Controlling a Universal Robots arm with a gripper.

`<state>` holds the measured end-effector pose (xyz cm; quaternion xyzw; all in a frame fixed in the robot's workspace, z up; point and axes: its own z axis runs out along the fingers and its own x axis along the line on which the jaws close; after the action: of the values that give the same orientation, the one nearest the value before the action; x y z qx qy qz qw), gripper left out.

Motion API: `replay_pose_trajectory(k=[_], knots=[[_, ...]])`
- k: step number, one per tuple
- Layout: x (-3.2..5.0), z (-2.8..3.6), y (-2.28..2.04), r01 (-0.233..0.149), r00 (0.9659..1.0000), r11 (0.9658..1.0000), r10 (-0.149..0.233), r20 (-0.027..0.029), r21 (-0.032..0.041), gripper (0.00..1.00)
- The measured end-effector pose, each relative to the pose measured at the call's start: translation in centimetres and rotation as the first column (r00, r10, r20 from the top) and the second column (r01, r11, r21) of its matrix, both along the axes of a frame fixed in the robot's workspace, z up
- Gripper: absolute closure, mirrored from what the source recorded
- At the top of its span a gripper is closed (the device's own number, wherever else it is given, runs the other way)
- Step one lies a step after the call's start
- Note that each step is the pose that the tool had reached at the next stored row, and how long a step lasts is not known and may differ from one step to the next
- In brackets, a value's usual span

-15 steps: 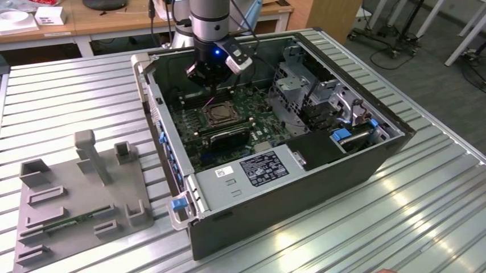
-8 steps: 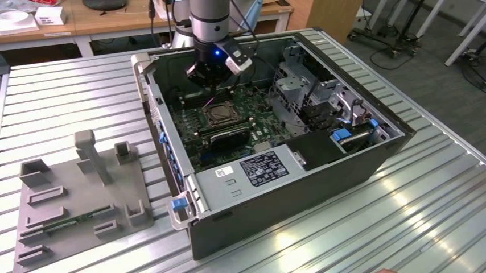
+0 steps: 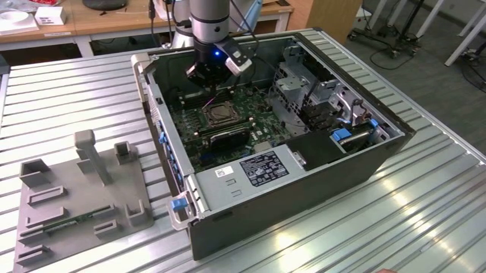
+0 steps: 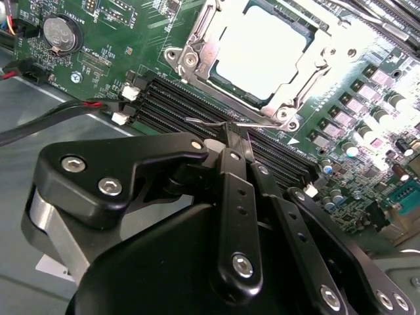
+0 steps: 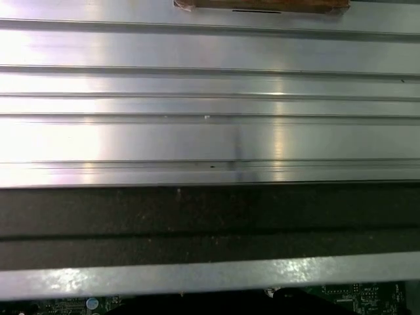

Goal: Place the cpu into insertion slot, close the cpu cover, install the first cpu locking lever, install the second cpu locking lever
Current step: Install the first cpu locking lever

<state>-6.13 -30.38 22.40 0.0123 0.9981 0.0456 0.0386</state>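
Where the arm (image 3: 209,17) drops almost straight down into the open computer case (image 3: 357,165), I see its one tool (image 3: 215,79) hanging low inside, close beside the insertion slot (image 3: 220,114). In the second wrist view its fingers (image 4: 236,170) are pressed together, with the tips at the end of one thin wire locking lever (image 4: 203,121). I cannot tell whether the wire is caught between them. Just beyond, the one cpu (image 4: 262,52) lies flat in the slot with the cpu cover (image 4: 197,49) folded down around it. One coin cell (image 4: 60,33) sits further off on the motherboard (image 4: 105,62). On the tabletop (image 3: 76,96), at the exterior view's left, stands one grey fixture (image 3: 76,193).
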Motion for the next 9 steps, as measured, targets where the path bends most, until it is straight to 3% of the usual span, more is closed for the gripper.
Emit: replay_pose_trajectory(k=[9], knots=[[0.19,-0.30,0.00,0.000,1.0000,1.0000,0.000,-0.0001,0.0046,0.89]])
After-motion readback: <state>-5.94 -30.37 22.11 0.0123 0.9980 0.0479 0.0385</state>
